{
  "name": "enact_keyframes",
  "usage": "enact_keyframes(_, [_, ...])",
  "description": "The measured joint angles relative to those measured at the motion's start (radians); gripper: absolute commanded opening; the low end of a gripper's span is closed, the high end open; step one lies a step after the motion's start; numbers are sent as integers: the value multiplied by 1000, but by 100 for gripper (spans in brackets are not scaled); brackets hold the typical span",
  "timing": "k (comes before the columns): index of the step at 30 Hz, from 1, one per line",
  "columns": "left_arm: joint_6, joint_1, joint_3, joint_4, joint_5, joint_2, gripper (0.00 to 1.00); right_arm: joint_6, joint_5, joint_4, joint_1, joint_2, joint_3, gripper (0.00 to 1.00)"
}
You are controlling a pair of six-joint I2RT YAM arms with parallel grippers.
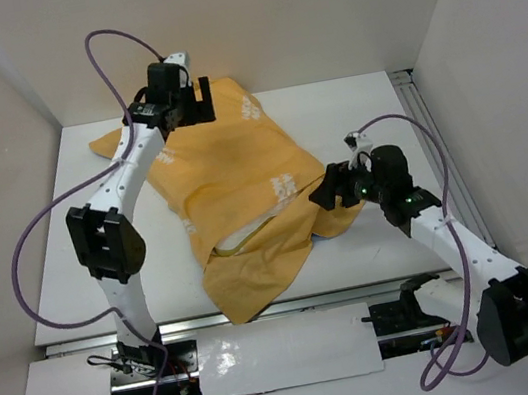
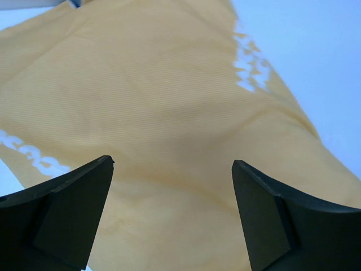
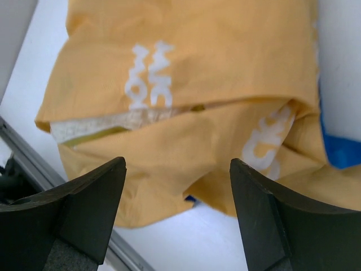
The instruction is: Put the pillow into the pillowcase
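From above, found the pillowcase (image 1: 228, 163) lying orange face up, slantwise across the table (image 1: 371, 109), from the far left towards the near middle; made out the pillow (image 1: 248, 233) only as a thin cream strip in a gap between two folds near the near end; judged the rest of it hidden inside, going by the plump far half; noted the left gripper (image 1: 181, 110) above the far end of the cloth and the right gripper (image 1: 332, 191) just beside its right edge; could not read either pair of jaws from here.

Through the left wrist, saw the jaws standing wide apart, holding nothing, over orange cloth with white lettering; could not tell touching from hovering.

Through the right wrist, saw the jaws likewise apart and empty, above the mouth of the case; picked out the cream strip there, and a bit of the blue face at the right.

Reckoned the task nearly done, with the pillow largely in; left to do, probably, pulling the mouth over the exposed strip and smoothing the crumpled near end.
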Motion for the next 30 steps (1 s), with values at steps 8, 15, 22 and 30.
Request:
enact_keyframes(8, [3,139,58,14,29,240,96,10,6,-50,105,60,-61,82])
enact_keyframes(15, [-84,139,-143,141,-19,283,89,21,-14,115,177,365,-7,80])
enact_keyframes(22, [-222,158,-612,269,-98,-39,90,28,10,172,183,672,267,78])
enact_keyframes(30, [-328,89,-816,118,-228,-265,99,-24,64,166,148,912,634,78])
